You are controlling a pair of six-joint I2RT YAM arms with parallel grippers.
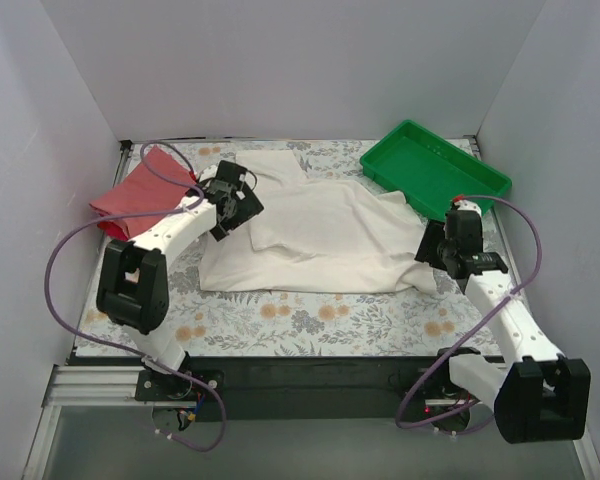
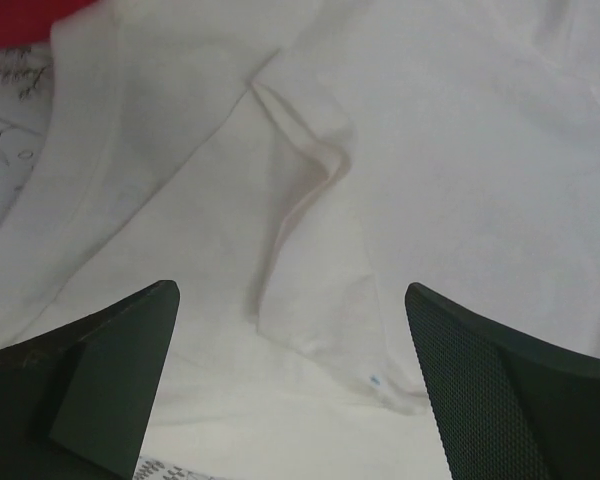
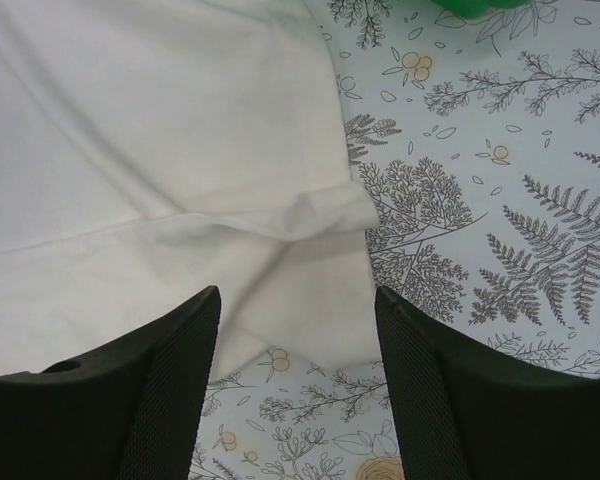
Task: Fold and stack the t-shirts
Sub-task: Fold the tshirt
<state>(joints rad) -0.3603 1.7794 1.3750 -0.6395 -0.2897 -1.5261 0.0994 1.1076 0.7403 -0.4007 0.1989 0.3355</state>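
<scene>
Both spread, the left gripper and right gripper over opposite ends of the cream-white cloth t-shirt (lying crosswise).

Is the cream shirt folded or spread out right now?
Spread out, not folded: the cream t-shirt lies wide and rumpled across the table, with only loose creases.

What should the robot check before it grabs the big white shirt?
1. The cream-white t-shirt lies flat: not ok, it is wrinkled.
2. The left gripper is open: ok, over a creased seam.
3. The right gripper is open: ok, above a shirt corner.
4. Either one touches the cloth: cannot tell.
5. The red t-shirt is out of the way: ok, off at the left.
</scene>
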